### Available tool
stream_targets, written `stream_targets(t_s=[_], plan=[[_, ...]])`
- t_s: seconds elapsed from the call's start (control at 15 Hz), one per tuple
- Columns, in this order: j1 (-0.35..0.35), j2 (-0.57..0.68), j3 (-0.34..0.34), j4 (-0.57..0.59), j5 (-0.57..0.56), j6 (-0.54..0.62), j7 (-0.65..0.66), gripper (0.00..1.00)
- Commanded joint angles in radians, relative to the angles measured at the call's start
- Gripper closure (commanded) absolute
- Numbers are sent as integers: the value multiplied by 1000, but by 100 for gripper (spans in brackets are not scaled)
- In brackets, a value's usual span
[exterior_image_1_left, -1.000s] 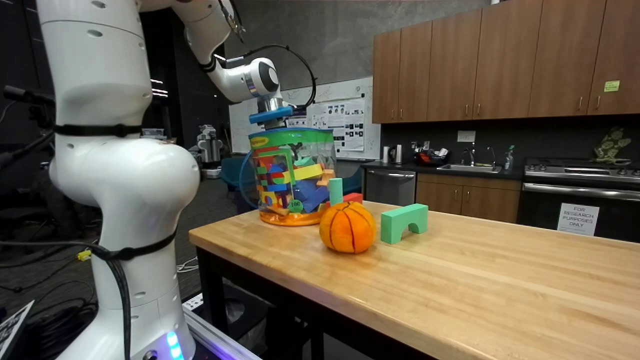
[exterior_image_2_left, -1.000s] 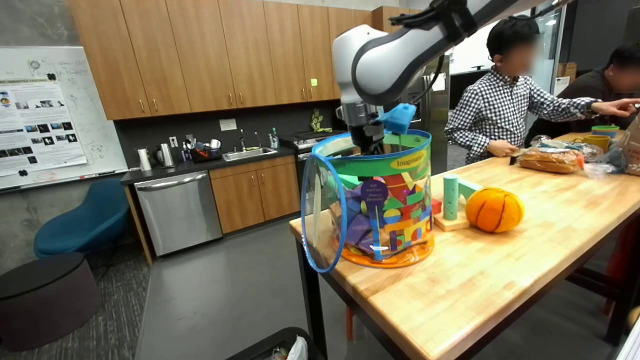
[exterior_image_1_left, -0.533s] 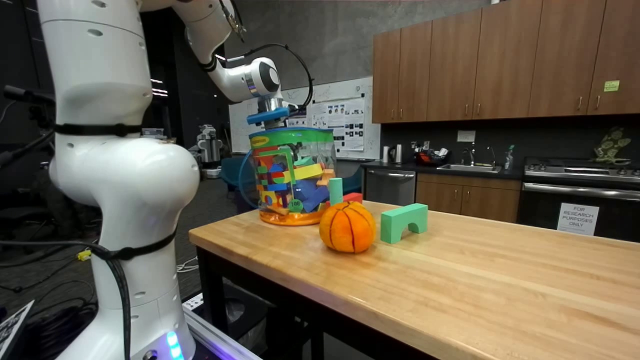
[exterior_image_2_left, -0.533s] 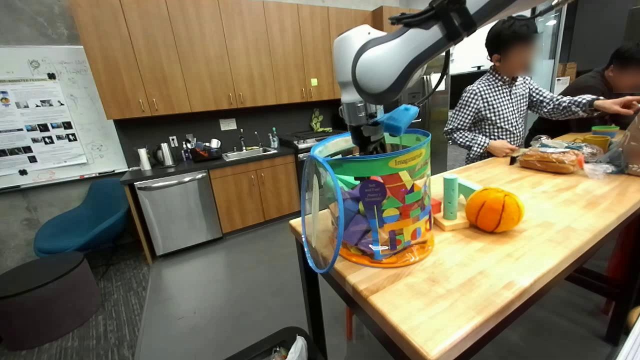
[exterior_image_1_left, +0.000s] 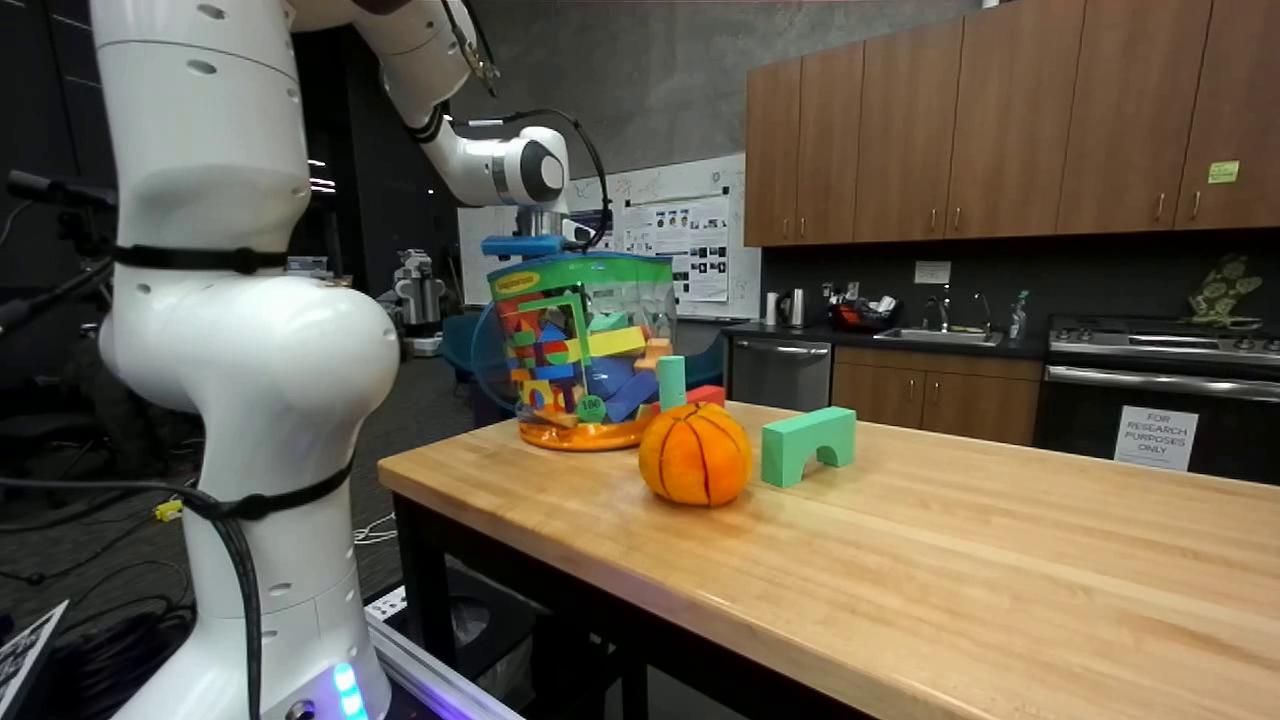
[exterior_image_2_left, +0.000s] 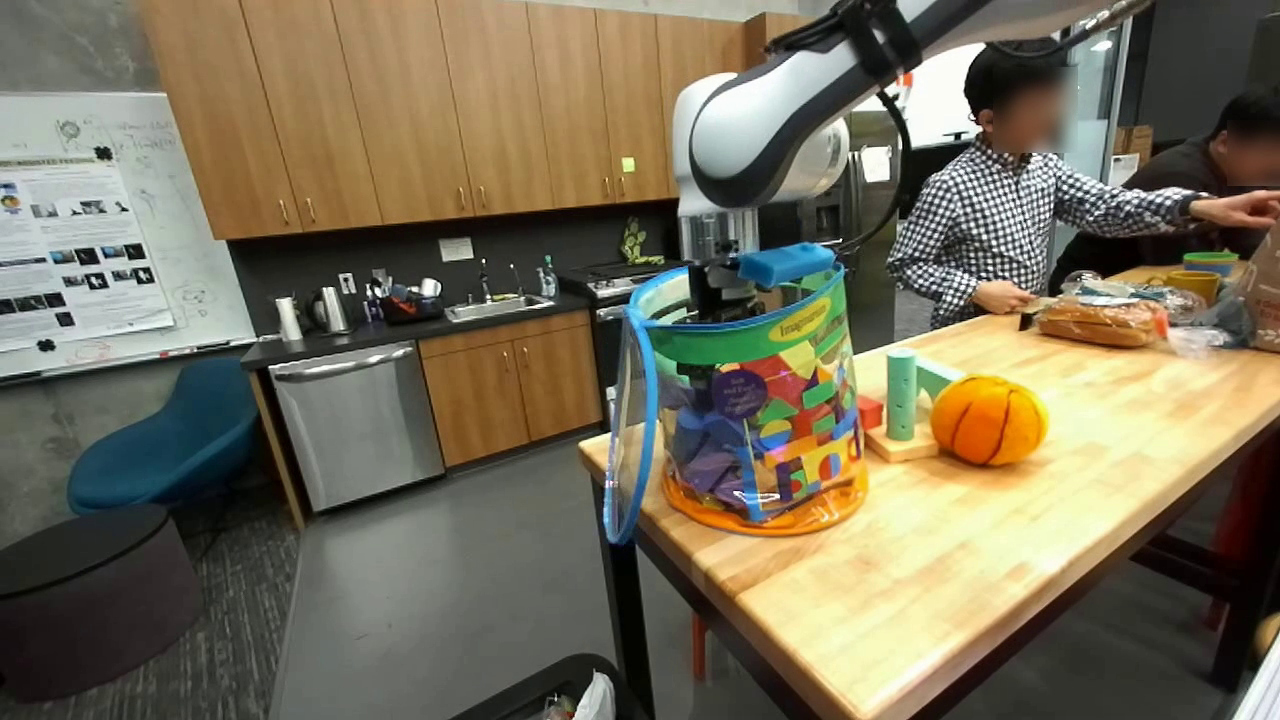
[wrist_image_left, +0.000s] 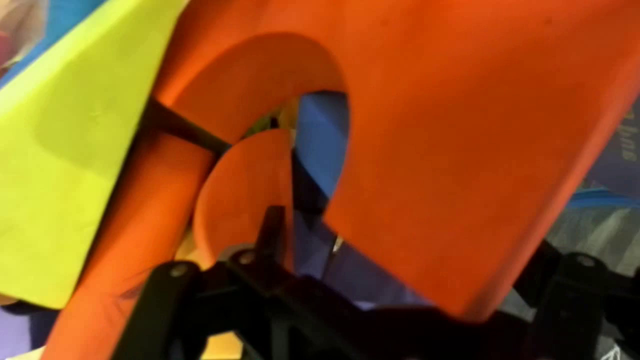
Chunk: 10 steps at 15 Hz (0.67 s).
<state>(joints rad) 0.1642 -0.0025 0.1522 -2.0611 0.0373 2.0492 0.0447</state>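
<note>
Wrist view: the empty tool (wrist_image_left: 407, 240) gapes wide near an orange arch-block (wrist_image_left: 450, 150) in a bag (exterior_image_2_left: 725, 345) at the worktop (exterior_image_2_left: 800, 580) edge.

Exterior views share table (exterior_image_1_left: 950, 560); wrist view: blocks (wrist_image_left: 450, 135) close-up.

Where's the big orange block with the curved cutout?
At the wrist view's upper right, the orange block lies in the clear bag, right of a yellow block.

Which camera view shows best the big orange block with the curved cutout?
The wrist view: the orange block is close up, its curved cutout clear, though the frame crops it. In both exterior views, I cannot pick it out inside the bag.
</note>
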Motion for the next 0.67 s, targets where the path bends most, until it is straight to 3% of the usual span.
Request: stream_targets(t_s=[0.0, 0.2, 0.27, 0.6], plan=[[-2, 52, 3, -37, 94, 72, 26, 0], [-3, 66, 2, -45, 126, 91, 31, 0], [-3, 69, 2, -40, 125, 92, 40, 18], [-2, 67, 1, -46, 113, 99, 62, 53]])
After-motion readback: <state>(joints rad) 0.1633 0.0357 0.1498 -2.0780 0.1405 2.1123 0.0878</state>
